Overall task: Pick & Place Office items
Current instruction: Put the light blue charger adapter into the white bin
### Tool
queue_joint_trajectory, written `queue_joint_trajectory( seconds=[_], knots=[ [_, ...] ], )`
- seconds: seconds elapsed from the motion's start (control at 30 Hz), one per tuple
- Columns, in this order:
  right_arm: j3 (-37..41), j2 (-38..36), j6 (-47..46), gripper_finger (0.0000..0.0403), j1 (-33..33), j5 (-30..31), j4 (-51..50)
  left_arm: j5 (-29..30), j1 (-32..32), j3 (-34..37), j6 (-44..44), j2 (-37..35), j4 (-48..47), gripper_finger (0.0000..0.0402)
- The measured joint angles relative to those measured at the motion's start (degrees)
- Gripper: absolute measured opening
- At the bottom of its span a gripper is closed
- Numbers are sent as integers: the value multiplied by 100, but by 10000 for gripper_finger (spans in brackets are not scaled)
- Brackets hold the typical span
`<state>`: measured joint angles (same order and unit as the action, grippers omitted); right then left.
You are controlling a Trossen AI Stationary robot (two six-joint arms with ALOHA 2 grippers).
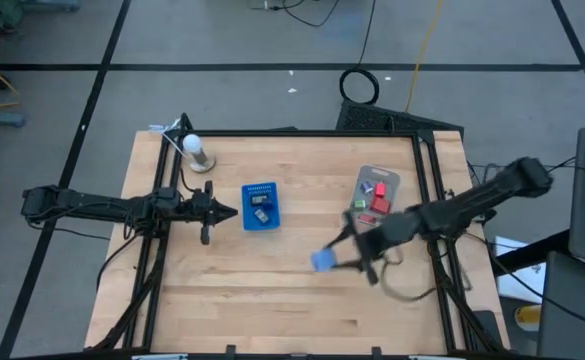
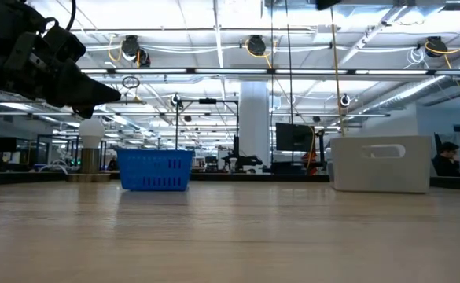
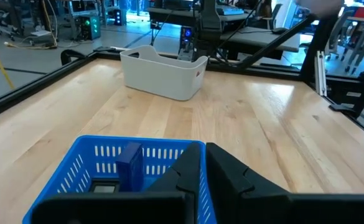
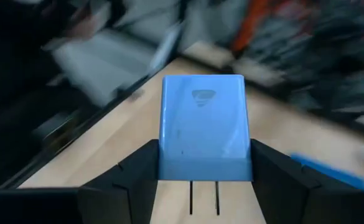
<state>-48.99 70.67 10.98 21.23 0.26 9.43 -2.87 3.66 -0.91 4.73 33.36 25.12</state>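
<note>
A light blue block-shaped office item (image 4: 203,118) sits between the fingers of my right gripper (image 4: 203,163), which is shut on it over the table's middle right (image 1: 330,262). The blue tray (image 1: 261,205) holds a dark blue piece (image 3: 130,163) and a dark grey piece (image 3: 104,185). The translucent grey bin (image 1: 375,193) holds red and green pieces. My left gripper (image 1: 227,211) hovers shut just left of the tray, with nothing in it; its fingers (image 3: 231,171) show over the tray's near wall. My right gripper pinches the light blue item by its two opposite sides (image 4: 167,163), at the end nearest the wrist. The fingers (image 4: 138,171) reach roughly level toward the table's left. The item sticks out ahead of the fingers, lifted clear of the table.
A white-topped stand (image 1: 196,150) is at the table's far left corner. A black frame rail (image 1: 302,134) runs round the table. Bare wood (image 1: 272,300) lies along the near side. In the low view the tray (image 2: 155,170) and the bin (image 2: 380,163) stand apart.
</note>
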Motion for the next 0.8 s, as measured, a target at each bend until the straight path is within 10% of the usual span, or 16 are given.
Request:
queue_joint_trajectory(
  seconds=[0.33,0.8],
  knots=[
    [2150,-3371,-486,204,-443,1593,653,47,0,0,-7,-2,1,12],
    [3897,-5956,-634,204,-581,1643,913,297,0,0,-2,0,-2,25]
  ],
)
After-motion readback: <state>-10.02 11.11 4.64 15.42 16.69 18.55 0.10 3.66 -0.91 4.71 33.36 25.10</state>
